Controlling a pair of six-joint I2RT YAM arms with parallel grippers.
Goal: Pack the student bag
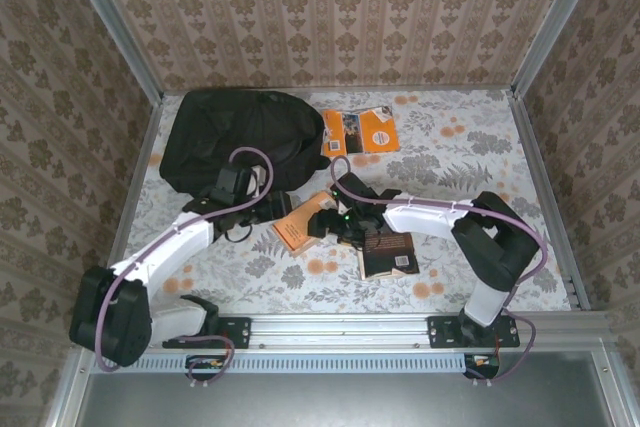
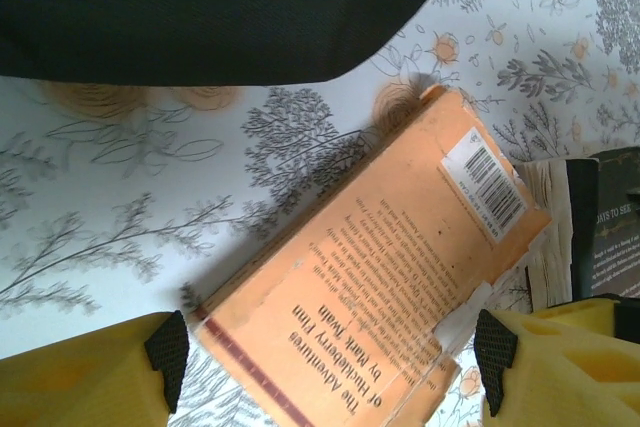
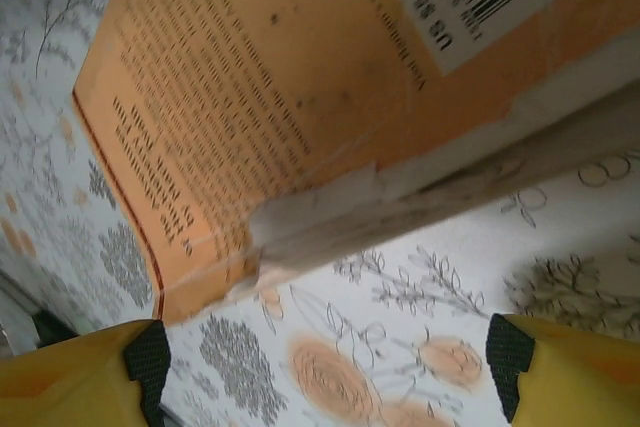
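- Slumped at far left of the table: black student bag (image 1: pixel 235 137), not yet loaded.
- Lying centre, just near of it: worn orange paperback (image 2: pixel 370 277), likely next to pack.
- Left gripper (image 2: pixel 330 362): fingers spread apart, straddling the paperback, clamping nothing.
- Right gripper (image 3: pixel 330 367): fingers likewise apart, poised at the page edge, probably to take it.

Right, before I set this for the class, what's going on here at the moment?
Two robot arms are working on packing a bag. The left gripper and right gripper both stand open at a worn orange paperback in the middle of the table, neither clamping it. The black student bag lies far left. Another orange book and a dark book wait outside it.
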